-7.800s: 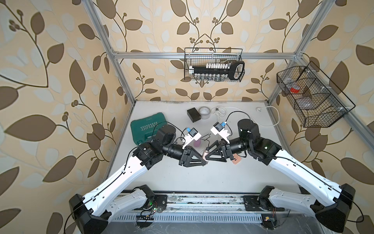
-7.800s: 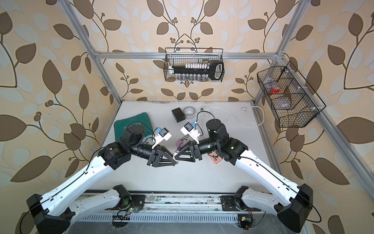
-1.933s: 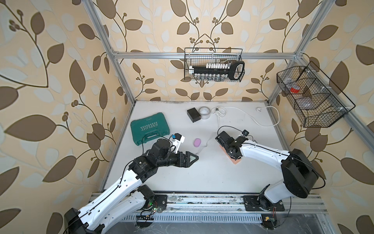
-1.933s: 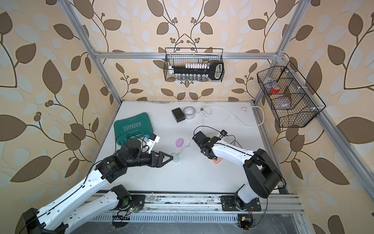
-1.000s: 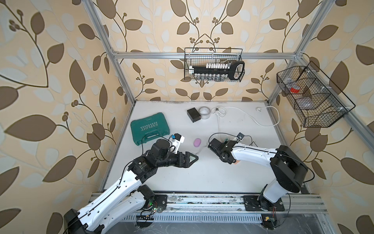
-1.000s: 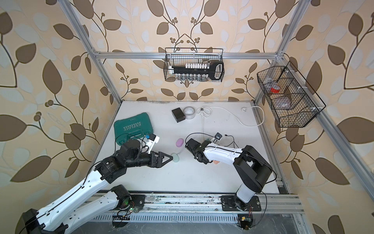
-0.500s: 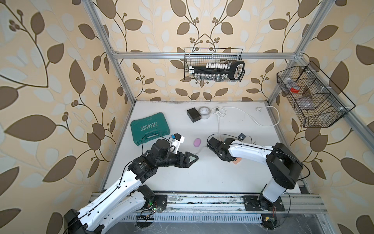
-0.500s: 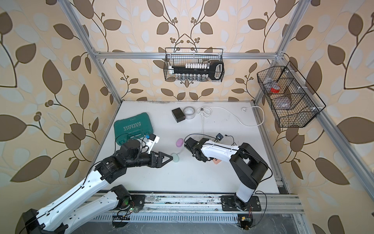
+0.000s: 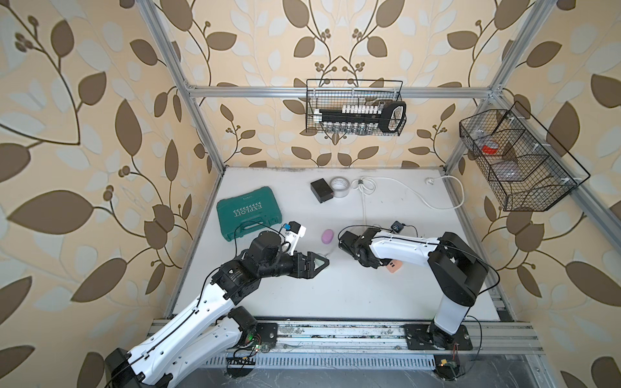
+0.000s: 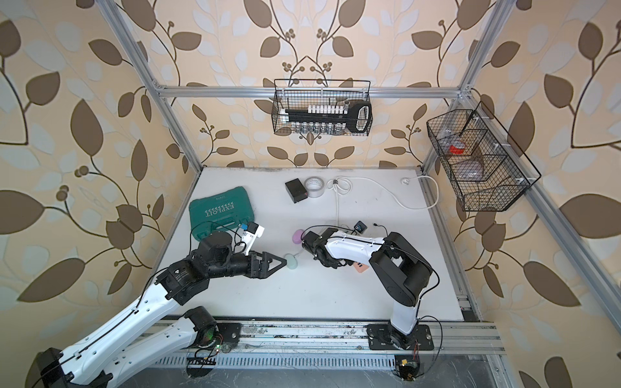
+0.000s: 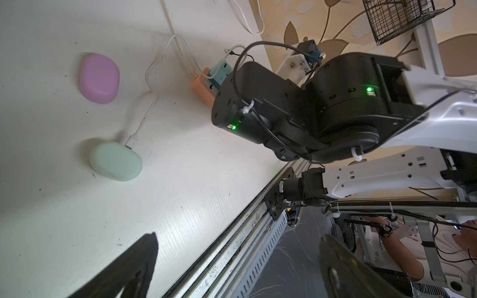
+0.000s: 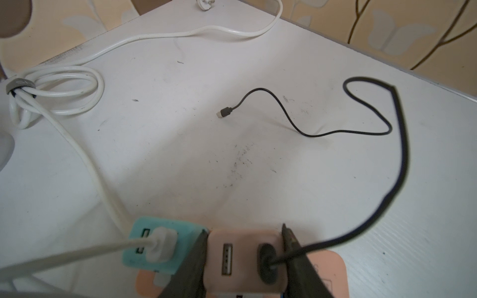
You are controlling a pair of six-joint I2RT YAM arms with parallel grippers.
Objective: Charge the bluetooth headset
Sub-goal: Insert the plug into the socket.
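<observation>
My left claw [image 11: 238,236] hangs spread as wide as it goes, holding nothing. In a top view the mint-green pebble-shaped plastic earbud case [image 10: 291,261] lies on the white tabletop [image 10: 302,302] just off that claw's tips, at their 3 o'clock. A thin white charging cable [image 11: 131,140] is plugged into its end. A lilac pebble-shaped plastic case [image 10: 297,236] sits near, at the mint case's 12 o'clock. My right claw [image 12: 244,232], at the mint case's 3 o'clock, is partly closed. Its fingers press both sides of a peach square plastic USB charger block [image 12: 245,255], which has a black cable [image 12: 403,154] plugged into it.
</observation>
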